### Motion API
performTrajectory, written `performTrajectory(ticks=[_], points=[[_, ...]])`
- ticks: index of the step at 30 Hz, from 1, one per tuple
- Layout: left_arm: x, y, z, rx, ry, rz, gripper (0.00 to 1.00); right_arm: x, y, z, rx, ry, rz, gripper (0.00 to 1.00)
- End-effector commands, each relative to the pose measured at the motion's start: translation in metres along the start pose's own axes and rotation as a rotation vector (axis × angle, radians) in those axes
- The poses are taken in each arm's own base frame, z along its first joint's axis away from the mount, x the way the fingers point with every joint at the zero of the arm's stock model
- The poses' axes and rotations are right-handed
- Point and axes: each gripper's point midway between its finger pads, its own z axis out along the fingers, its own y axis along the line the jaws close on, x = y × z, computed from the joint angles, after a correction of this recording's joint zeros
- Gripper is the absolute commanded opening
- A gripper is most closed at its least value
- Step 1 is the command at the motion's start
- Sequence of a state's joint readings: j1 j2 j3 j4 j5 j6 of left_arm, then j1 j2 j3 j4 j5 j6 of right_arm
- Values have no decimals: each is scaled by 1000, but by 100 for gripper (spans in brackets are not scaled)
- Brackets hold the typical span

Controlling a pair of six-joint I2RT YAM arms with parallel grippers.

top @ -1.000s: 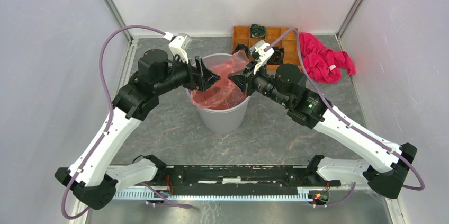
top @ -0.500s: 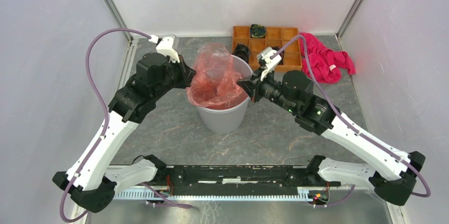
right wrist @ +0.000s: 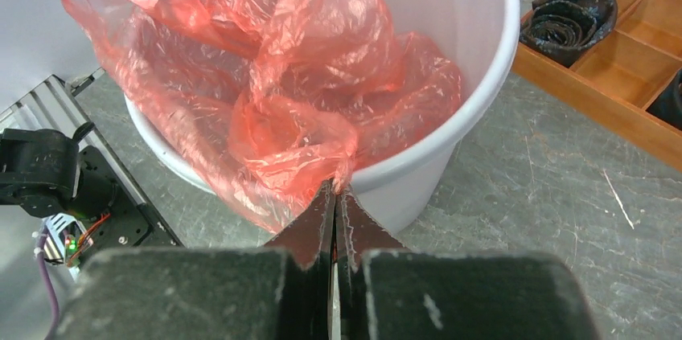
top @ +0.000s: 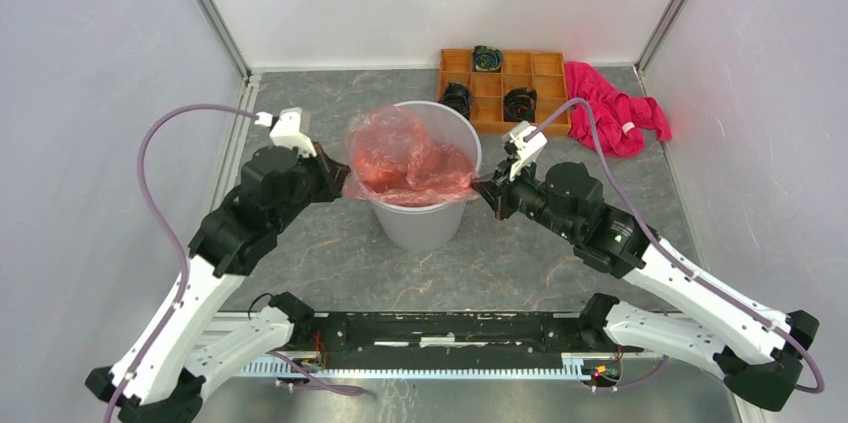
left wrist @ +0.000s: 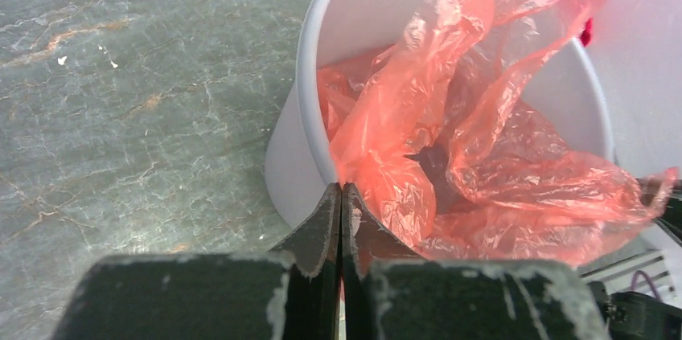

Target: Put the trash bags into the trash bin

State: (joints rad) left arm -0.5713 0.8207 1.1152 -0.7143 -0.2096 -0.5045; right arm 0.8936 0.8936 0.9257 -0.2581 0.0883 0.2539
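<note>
At centre frame, spread over the mouth of the grey trash bin (top: 420,225) and sagging partly inside: the red-orange trash bag (top: 405,158). Clamped at its left-of-frame edge in the left gripper (left wrist: 342,194), pressed flat on the film; clamped likewise at right in the right gripper (right wrist: 334,189).

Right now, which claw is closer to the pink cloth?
Right. The right gripper pinches the red bag beside the bin, on the side facing the pink cloth; the left gripper pinches it on the opposite side.

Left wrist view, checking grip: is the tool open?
No, the left tool is pinched shut on the trash bag.
</note>
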Motion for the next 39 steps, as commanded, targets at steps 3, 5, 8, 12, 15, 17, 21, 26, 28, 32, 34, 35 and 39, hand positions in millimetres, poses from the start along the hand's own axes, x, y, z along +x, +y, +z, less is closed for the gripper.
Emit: performTrajectory(ticks=[3, 5, 8, 12, 15, 17, 21, 26, 28, 32, 34, 35, 39], points=[[-12, -2, -18, 36, -108, -149, 3, 0, -7, -15, 27, -36, 29, 1], [-7, -3, -18, 47, -88, -157, 3, 6, -8, -17, 29, -36, 37, 3], [9, 3, -12, 28, -48, -161, 3, 19, -10, -16, 32, -23, 51, 5], [25, 15, -8, -21, -21, -176, 4, 37, -15, -17, 46, 21, 39, 5], [28, 20, -4, -48, -16, -176, 4, 46, -22, -16, 74, 20, 26, 9], [27, 21, 0, -61, -21, -168, 4, 46, -26, -12, 90, 5, 0, 14], [28, 26, 19, -109, -13, -130, 6, 38, -45, 1, 190, -2, -101, 16], [30, 29, 34, -142, -6, -98, 6, 33, -72, 0, 340, 88, -223, 26], [30, 28, 34, -134, -11, -97, 7, 28, -70, -5, 323, 95, -252, 34], [26, 20, 30, -77, -20, -79, 12, 12, -57, -19, 238, 95, -313, 56], [25, 16, 29, -61, -14, -71, 13, -5, -48, -27, 192, 73, -336, 65], [25, 15, 27, -54, -12, -69, 13, -13, -44, -29, 172, 59, -348, 69], [22, 14, 22, -41, -19, -61, 14, -48, -22, -31, 69, -15, -390, 79]])
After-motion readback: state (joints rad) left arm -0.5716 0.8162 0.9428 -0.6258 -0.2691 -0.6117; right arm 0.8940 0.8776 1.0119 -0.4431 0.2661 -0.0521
